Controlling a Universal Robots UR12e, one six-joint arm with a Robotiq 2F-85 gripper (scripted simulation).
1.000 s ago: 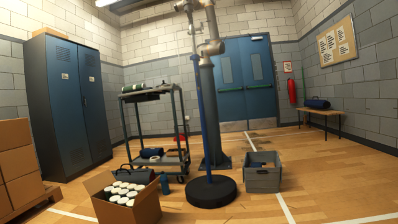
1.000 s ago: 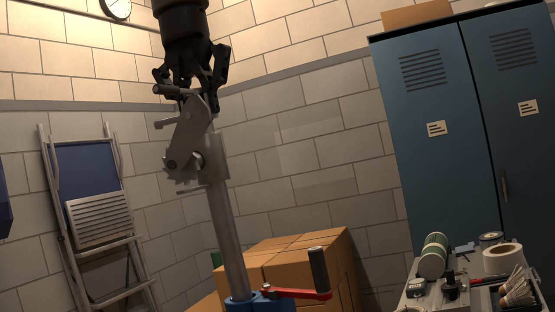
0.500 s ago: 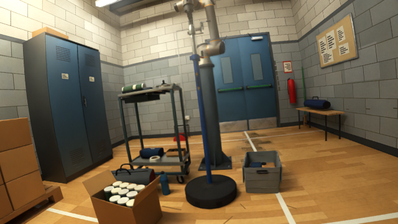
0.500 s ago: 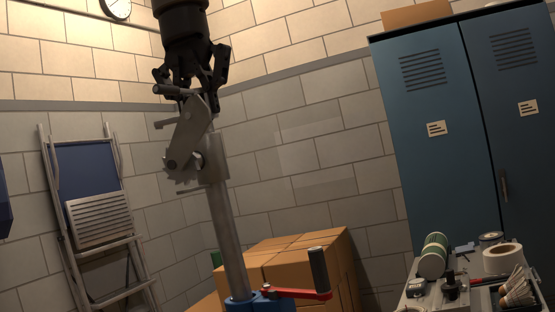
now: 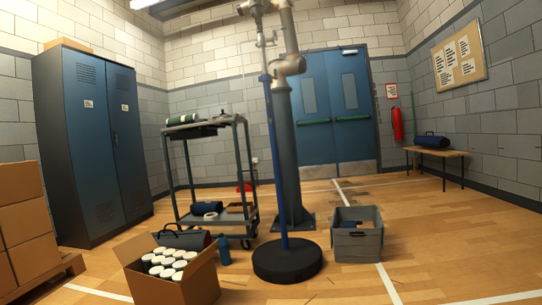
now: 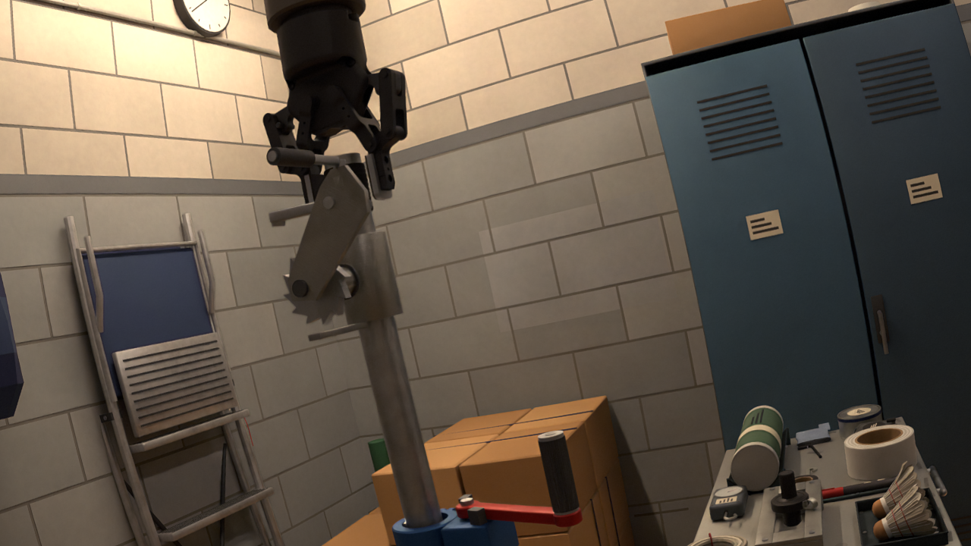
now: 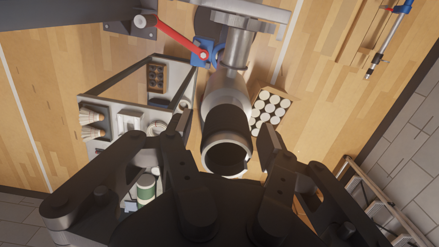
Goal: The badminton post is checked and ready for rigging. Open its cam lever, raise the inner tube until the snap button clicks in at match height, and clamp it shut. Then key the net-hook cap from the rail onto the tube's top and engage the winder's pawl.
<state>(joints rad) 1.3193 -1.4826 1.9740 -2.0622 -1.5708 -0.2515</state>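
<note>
The silver inner tube [image 6: 390, 414] stands raised out of the blue outer post [image 5: 275, 165], and its open top with a dark ribbed band [image 7: 226, 135] sits between the fingers of my gripper [image 7: 225, 129]. My gripper is open and holds nothing. Below the tube top hang the winder's ratchet wheel [image 6: 314, 299] and its grey plate [image 6: 326, 231]. The red cam lever [image 6: 519, 513] with its black grip sticks out sideways from the blue collar [image 7: 202, 55]. The net-hook cap [image 6: 788, 494] stands on the cart's rail.
An open carton of white-capped tubes [image 5: 169, 264] sits on the floor beside the post's round black base [image 5: 287, 260]. A grey crate [image 5: 357, 233] lies to the right of the base. The metal cart [image 5: 211, 169] stands left of the post, with blue lockers [image 5: 91, 144] beyond it.
</note>
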